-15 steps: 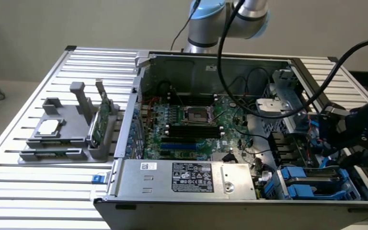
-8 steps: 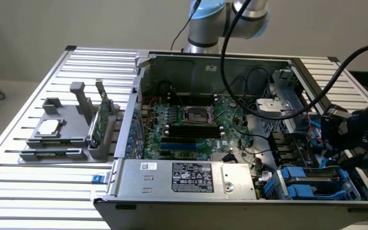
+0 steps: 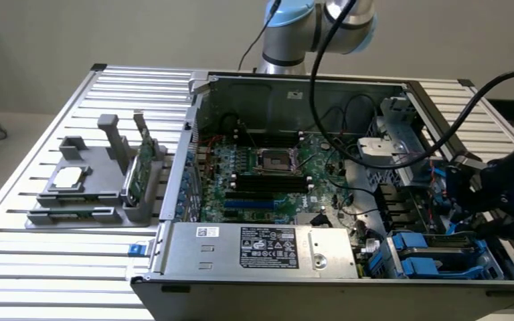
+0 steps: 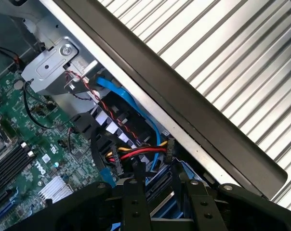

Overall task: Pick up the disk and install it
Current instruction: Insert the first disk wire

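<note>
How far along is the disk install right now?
Done, it seems: pickup and carry, as the gripper hangs low over the drive bay at the case's corner. In hand: a blue piece by the gripper, probably the disk's frame. Left: seating it; I cannot tell how deep it sits.

slatted table (image 3: 61, 257), open computer case (image 3: 328, 294), grey fixture (image 3: 88, 204)

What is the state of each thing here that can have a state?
Grey metal computer case: lying flat, side open.
Small silver square chip: flat on the grey plastic holder.
Thin green circuit card: upright in that holder.
Blue plastic drive carriers: seated inside the case.
Black claw: near those carriers.
</note>
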You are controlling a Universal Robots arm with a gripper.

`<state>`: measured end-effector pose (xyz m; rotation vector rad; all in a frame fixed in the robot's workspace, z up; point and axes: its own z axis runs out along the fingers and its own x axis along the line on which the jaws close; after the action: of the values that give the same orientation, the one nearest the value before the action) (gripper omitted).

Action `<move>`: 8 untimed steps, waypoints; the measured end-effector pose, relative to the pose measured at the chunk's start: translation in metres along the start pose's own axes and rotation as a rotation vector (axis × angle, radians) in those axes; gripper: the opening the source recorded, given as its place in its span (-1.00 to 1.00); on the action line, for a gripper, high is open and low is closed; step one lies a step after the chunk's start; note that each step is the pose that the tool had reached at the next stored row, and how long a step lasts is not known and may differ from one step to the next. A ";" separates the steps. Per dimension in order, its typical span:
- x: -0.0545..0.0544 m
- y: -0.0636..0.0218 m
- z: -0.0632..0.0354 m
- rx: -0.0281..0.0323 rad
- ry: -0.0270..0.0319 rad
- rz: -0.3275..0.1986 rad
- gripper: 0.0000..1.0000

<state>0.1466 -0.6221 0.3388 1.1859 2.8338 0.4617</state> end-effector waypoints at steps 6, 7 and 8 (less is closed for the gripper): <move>-0.004 0.0038 0.0063 -0.0015 -0.0048 0.016 -0.28; -0.004 0.0041 0.0072 -0.0014 -0.0059 0.019 -0.28; -0.004 0.0044 0.0082 -0.0015 -0.0068 0.022 -0.28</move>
<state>0.1534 -0.6196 0.3319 1.2165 2.8172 0.4598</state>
